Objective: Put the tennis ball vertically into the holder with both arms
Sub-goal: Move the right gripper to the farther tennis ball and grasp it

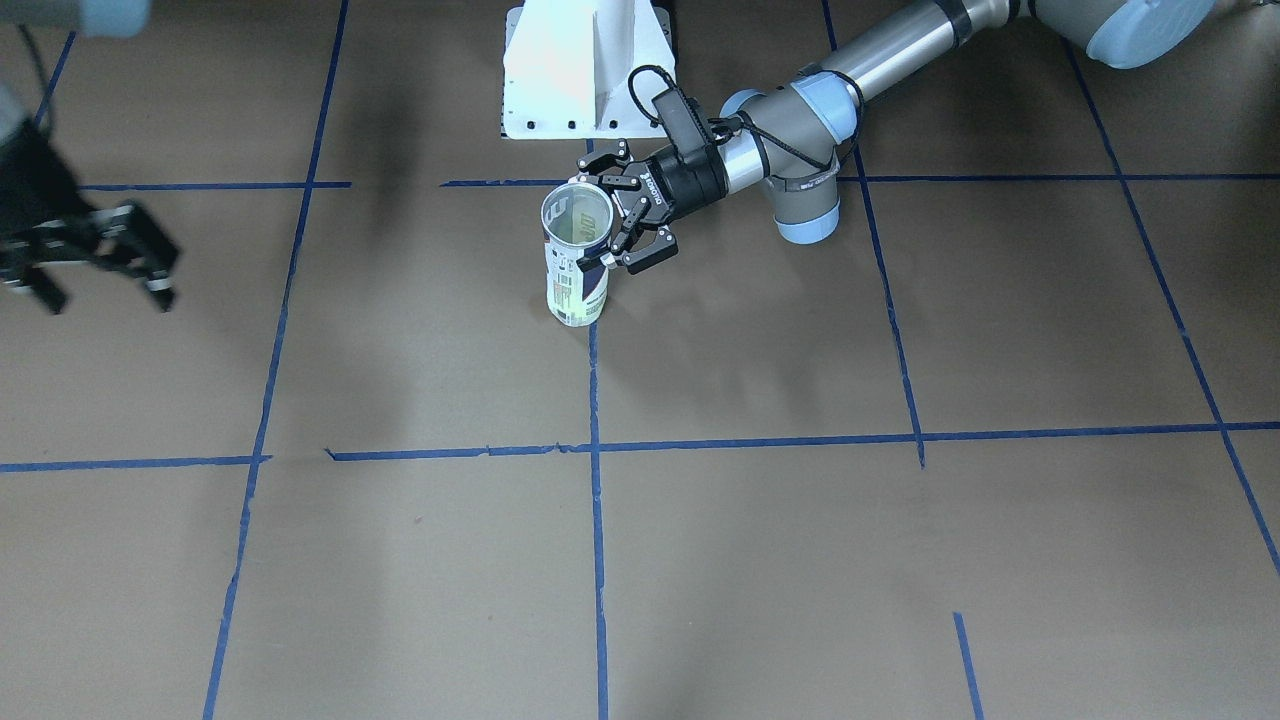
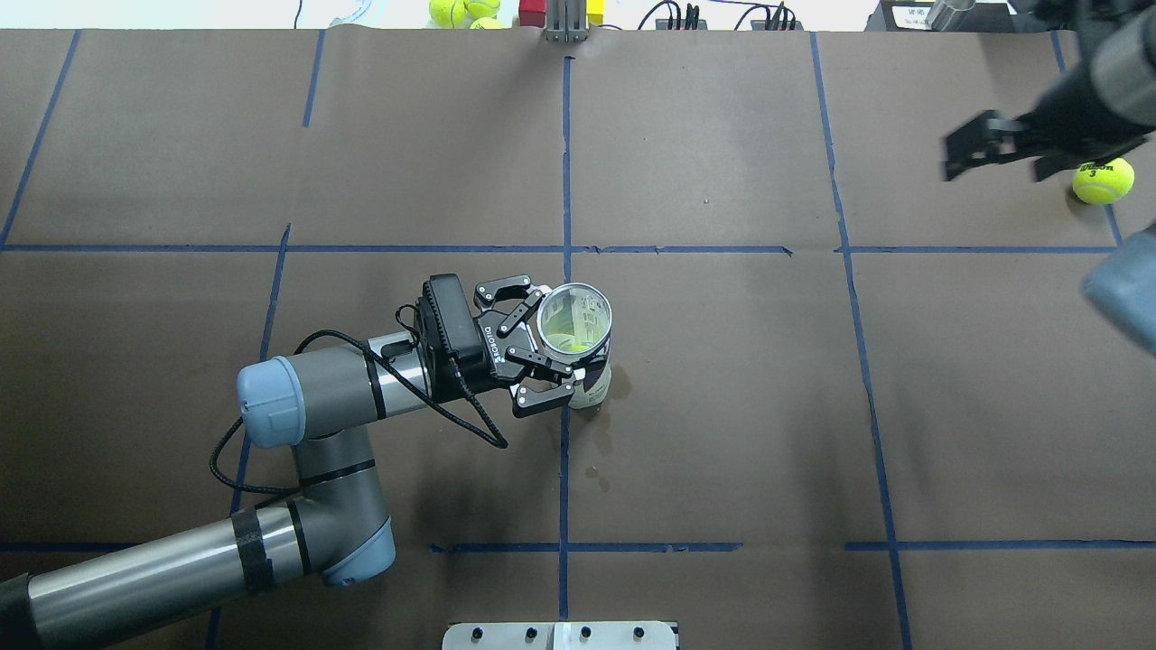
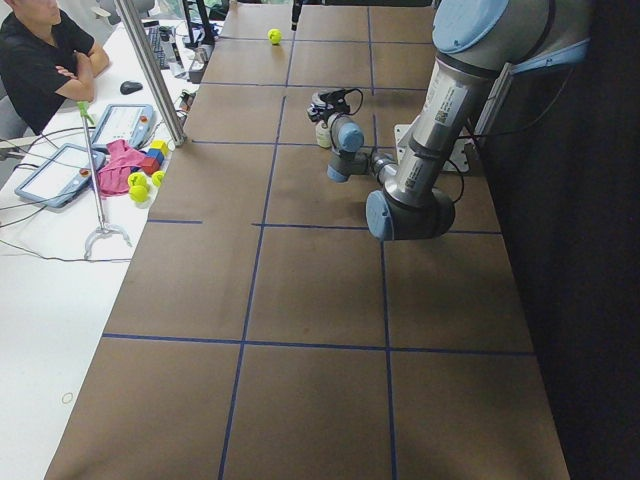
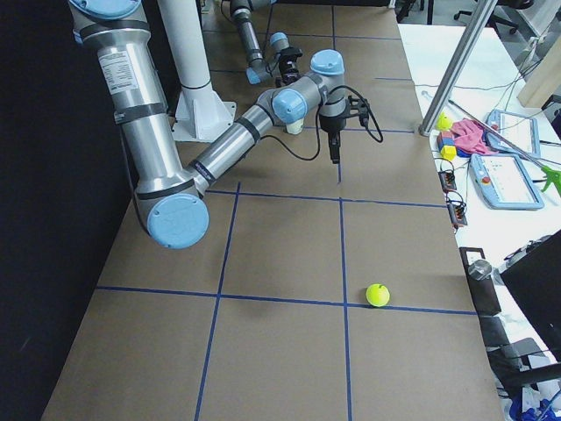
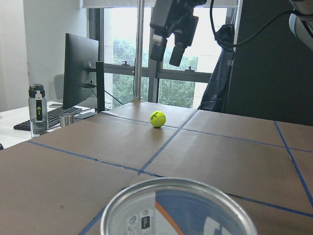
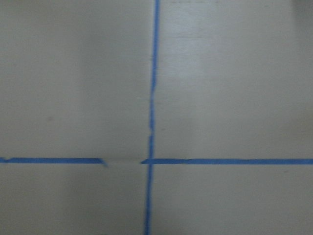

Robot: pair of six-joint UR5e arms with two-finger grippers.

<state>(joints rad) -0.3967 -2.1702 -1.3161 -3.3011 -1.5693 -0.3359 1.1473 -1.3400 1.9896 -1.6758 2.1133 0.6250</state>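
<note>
The holder [image 2: 575, 318], a clear can with a silver rim, stands upright at the table's middle, and a yellow-green patch shows inside it. My left gripper [image 2: 553, 343] comes in from the side and is shut on the holder just below its rim. In the front-facing view the holder [image 1: 577, 290] and the left gripper [image 1: 595, 215] show the same grip. The holder's rim [image 5: 181, 205] fills the bottom of the left wrist view. The tennis ball [image 2: 1103, 180] lies on the table far to the right, and also shows in the left wrist view [image 5: 157, 119]. My right gripper [image 2: 993, 161] hangs open and empty above the table, next to the ball.
The white robot base [image 1: 585, 70] stands behind the holder. Spare tennis balls [image 2: 452, 11] and coloured blocks lie beyond the table's far edge. A metal pole [image 3: 150, 70] and a seated operator [image 3: 40, 60] are at the side bench. Blue tape lines grid the brown table [image 2: 722, 406].
</note>
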